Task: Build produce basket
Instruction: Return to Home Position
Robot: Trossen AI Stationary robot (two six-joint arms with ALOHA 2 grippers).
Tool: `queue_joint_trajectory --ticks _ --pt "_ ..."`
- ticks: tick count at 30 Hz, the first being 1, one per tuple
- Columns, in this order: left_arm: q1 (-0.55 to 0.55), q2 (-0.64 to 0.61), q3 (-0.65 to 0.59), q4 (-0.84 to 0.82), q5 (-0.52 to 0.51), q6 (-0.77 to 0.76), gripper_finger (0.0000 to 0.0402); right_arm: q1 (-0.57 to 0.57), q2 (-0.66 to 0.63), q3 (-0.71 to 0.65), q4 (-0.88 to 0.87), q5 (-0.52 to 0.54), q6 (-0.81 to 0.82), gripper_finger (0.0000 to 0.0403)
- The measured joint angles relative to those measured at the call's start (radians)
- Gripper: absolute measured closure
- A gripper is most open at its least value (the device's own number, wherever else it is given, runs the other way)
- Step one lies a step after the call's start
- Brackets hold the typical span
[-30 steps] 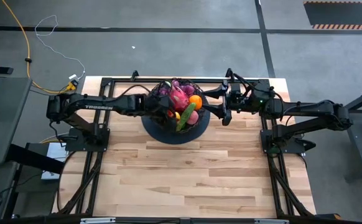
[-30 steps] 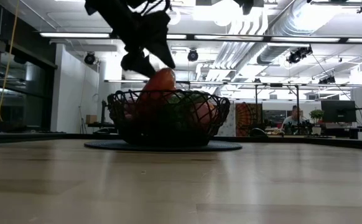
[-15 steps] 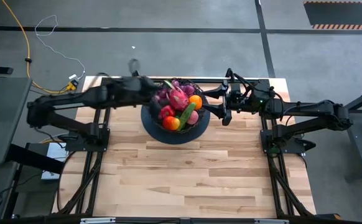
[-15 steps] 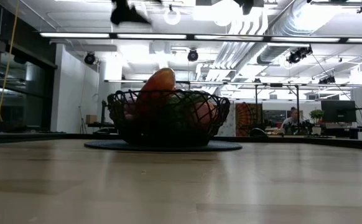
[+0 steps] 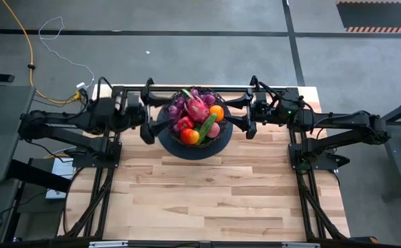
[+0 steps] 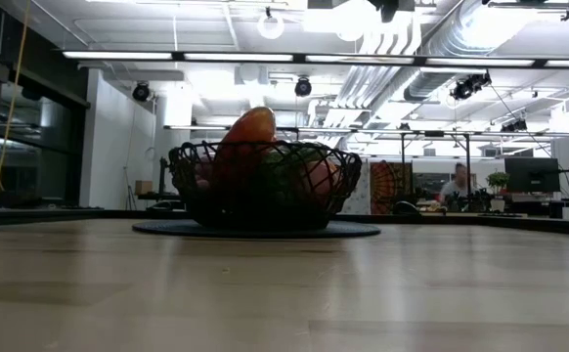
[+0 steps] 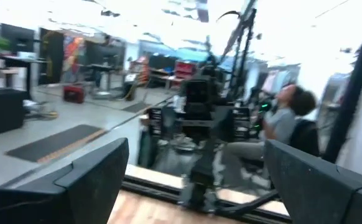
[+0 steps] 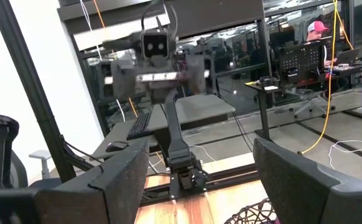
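The basket (image 6: 189, 174) sits loaded on its dark round mat (image 5: 187, 153) toward the far edge of the wooden table (image 5: 207, 200), and the produce (image 5: 198, 118) is heaped right up inside it. From overhead, the pink dragon fruit (image 5: 198, 107) takes the middle of the basket, with purple grapes (image 5: 181, 106) tucked against its left side and an orange (image 5: 217, 111) on its right. The green cucumber (image 5: 206, 127) lies slantwise across the near half, with a pink round fruit (image 5: 215, 130) touching it on the right. A red pepper sits on its left, and an orange-red fruit (image 5: 190, 136) presses against the near rim. At table level that orange-red fruit pokes above the wire rim; the rest shows dimly through the mesh. The left gripper (image 5: 147, 116) hangs just beside the basket's left rim, clear of it, its jaws spread wide and holding nothing. Its two dark fingers (image 7: 88, 183) stand far apart in the wrist view. The right gripper (image 5: 246, 116) mirrors it just off the basket's right rim, jaws likewise wide apart and empty. A sliver of black mesh peeks in between its fingers (image 8: 109, 183) in its wrist view. All the fruit lies in the basket, between the two grippers and touching neither.
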Motion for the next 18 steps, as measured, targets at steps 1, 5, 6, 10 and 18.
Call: queue_joint_trajectory --ticks 1,5,6,10,18 --pt "-0.014 -0.008 -0.025 0.027 -0.001 -0.006 0.004 0.0 0.0 0.0 0.001 0.0 0.0 0.0124" --pt "-0.05 -0.037 -0.058 0.057 -0.02 -0.011 0.0041 0.0 0.0 0.0 0.001 0.0 0.0 0.0124" --pt "-0.049 -0.045 -0.058 0.057 -0.022 -0.01 0.0043 0.0 0.0 0.0 0.001 0.0 0.0 0.0124" --pt "-0.046 -0.078 -0.058 0.055 -0.026 0.012 0.0059 0.0 0.0 0.0 0.001 0.0 0.0 0.0124" --pt "-0.033 -0.139 -0.06 -0.012 -0.029 0.033 0.0151 0.0 0.0 0.0 0.001 0.0 0.011 0.0124"
